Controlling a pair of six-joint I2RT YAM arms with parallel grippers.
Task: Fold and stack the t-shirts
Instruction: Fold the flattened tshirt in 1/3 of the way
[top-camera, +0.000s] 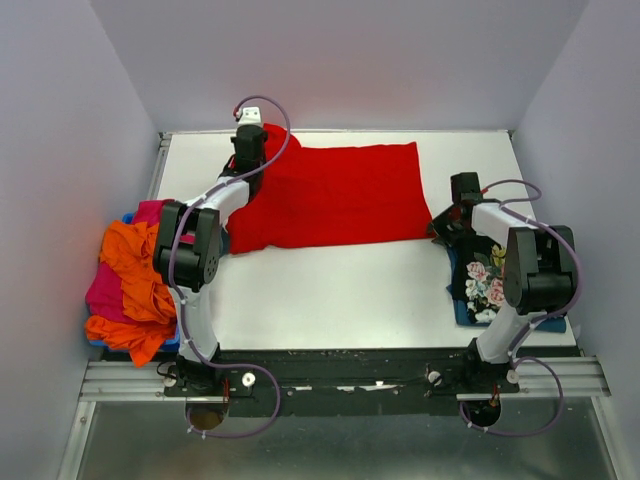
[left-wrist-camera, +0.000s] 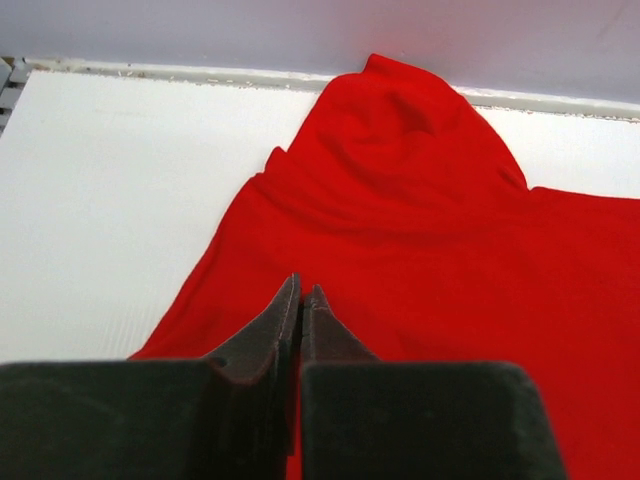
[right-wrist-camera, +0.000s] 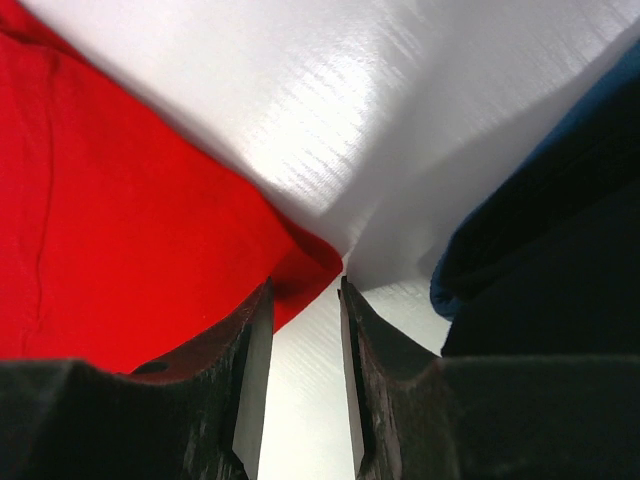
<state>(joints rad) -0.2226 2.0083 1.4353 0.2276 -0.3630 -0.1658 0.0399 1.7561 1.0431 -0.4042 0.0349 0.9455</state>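
No writing seems legible on anything here.

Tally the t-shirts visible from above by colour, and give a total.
Red t-shirt: 1
Orange t-shirt: 1
Magenta-pink t-shirt: 1
Black floral t-shirt: 1
Blue cloth, edges only: 1 (blue edge under the floral one)
Total: 5
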